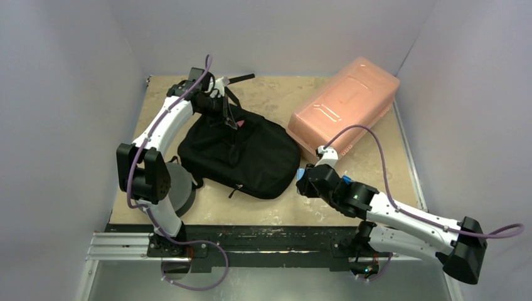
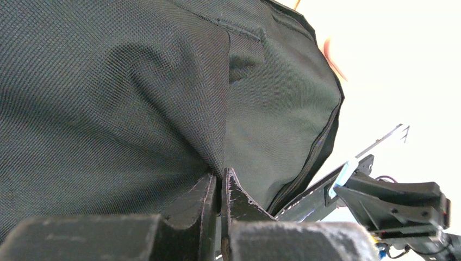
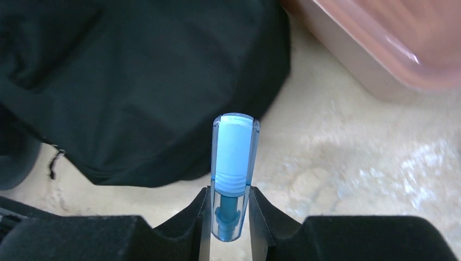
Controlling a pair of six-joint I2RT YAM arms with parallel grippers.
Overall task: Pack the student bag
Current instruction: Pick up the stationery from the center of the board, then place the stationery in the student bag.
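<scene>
Over the tabletop (image 1: pixel 276 94) from above: the left arm reaches far, elbow high, left hand (image 1: pixel 221 111) down on the far end of the student bag (image 1: pixel 251 157), which lies flat mid-tabletop. The right arm stretches low and long, right hand (image 1: pixel 305 180) at the bag's right edge, near the pink box (image 1: pixel 345 106).

Left wrist view: fingers (image 2: pixel 201 201) pinched tight on a fold of bag fabric.

Right wrist view: that hand clamps a blue capped tube (image 3: pixel 234 163), its tip just beside the bag.

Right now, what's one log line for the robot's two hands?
left gripper: shut on student bag fabric | right gripper: shut on blue tube, outside bag | pink box: right of bag
</scene>
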